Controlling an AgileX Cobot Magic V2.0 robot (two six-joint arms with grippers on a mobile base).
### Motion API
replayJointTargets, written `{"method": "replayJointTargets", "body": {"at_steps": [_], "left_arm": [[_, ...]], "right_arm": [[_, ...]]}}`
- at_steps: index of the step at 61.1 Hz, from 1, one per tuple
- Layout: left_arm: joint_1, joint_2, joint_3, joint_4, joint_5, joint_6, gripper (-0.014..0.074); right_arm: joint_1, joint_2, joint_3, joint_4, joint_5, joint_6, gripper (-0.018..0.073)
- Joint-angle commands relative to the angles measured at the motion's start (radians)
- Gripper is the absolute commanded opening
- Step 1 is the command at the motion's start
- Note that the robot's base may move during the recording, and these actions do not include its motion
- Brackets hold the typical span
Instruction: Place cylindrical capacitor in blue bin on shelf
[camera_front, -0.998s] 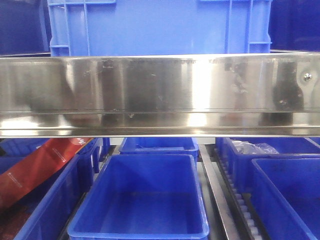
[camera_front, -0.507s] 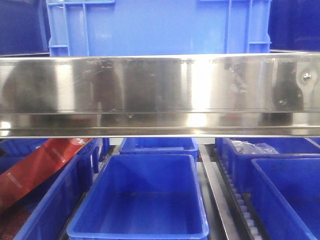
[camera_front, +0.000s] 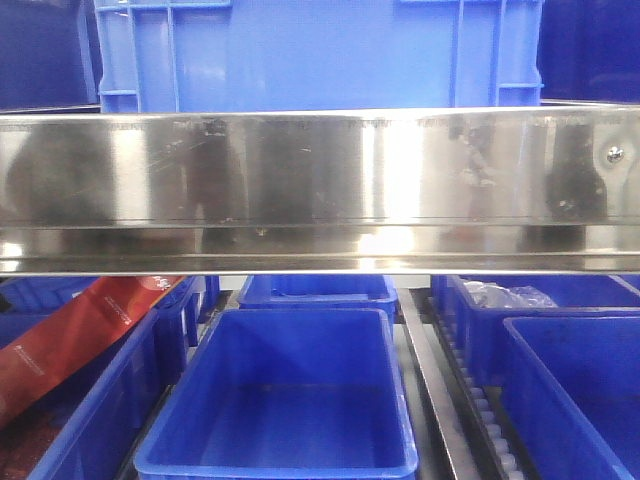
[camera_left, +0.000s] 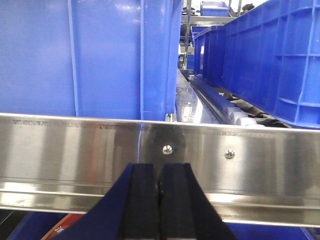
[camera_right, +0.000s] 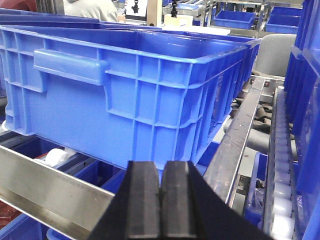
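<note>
Since both the left gripper (camera_left: 160, 187) and right gripper (camera_right: 161, 192) are clenched with nothing between their pads and the capacitor appears in no view, we judge we must first find it before approaching the shelf (camera_front: 320, 190) and bin (camera_front: 280, 400).

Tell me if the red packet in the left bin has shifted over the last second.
No. The red packet keeps its position against the shelf rail and the middle bin.

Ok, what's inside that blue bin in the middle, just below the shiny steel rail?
The middle blue bin under the steel rail shows only bare blue floor; no capacitor is visible there. The rail does not cover its far end, so that part can be checked.
</note>
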Motion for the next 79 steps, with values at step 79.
{"method": "replayJointTargets", "body": {"at_steps": [79], "left_arm": [[0.0,-0.005,-0.002,-0.007,-0.015,-0.004,-0.0111]], "right_arm": [[-0.461,-0.441,0.493,0.042,-0.161,-0.003,-0.0154]]}}
